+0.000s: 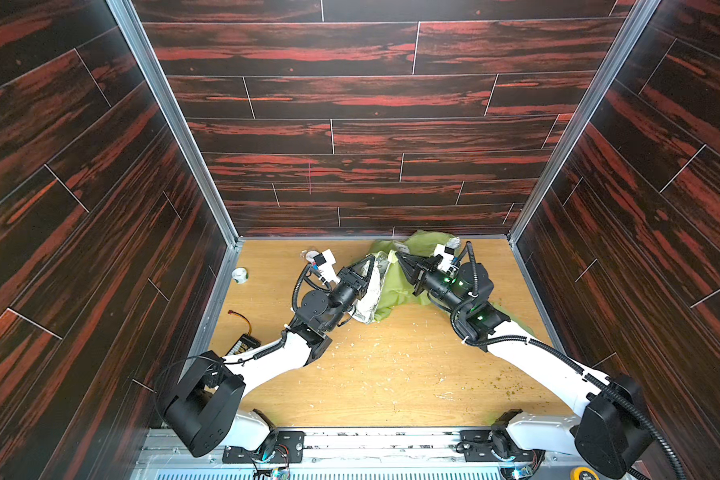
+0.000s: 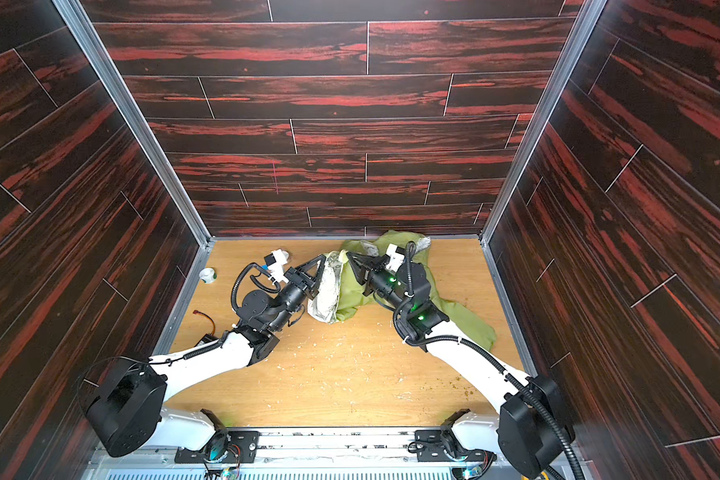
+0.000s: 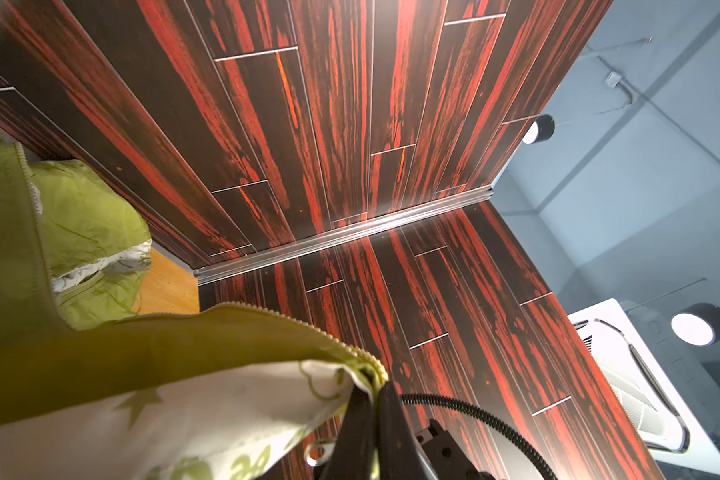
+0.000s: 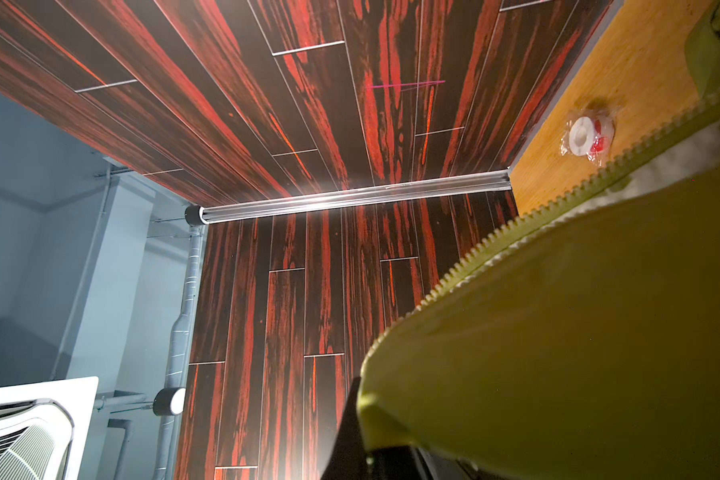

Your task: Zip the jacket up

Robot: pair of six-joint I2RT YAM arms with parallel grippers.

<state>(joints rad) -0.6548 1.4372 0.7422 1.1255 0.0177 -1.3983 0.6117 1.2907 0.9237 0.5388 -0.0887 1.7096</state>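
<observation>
**Zipper halves gripped, not yet joined**

Both arms reach to the far side of the counter (image 1: 391,374), where the jacket (image 1: 395,286) lies crumpled near the back wall, one green part trailing under the right arm toward the side wall. The left tool (image 1: 370,261) is clamped on one front edge. Its wrist view shows the fingers (image 3: 385,415) pinched on cloth just beside a row of zipper teeth (image 3: 267,309). The right tool (image 1: 399,254) is also closed, and from its wrist view it appears to pinch the other front edge, whose teeth (image 4: 495,241) run free along the lifted fold.

Judging by this, the task is at its start: the two tooth rows are apart and nothing is meshed. The next move calls for bringing the two bottom ends together, seating one in the slider, then holding the hem taut while the slider is drawn along. A small metal loop (image 3: 314,453) beside the left fingers may be the pull, though I cannot tell.

The jacket is thin, lime-olive and wrinkled. The panel by the left tool is turned over and shows a pale lining (image 3: 208,411) printed with green stars. Thin cloth like this will likely sag and twist, so alignment needs tension from both sides.
</observation>
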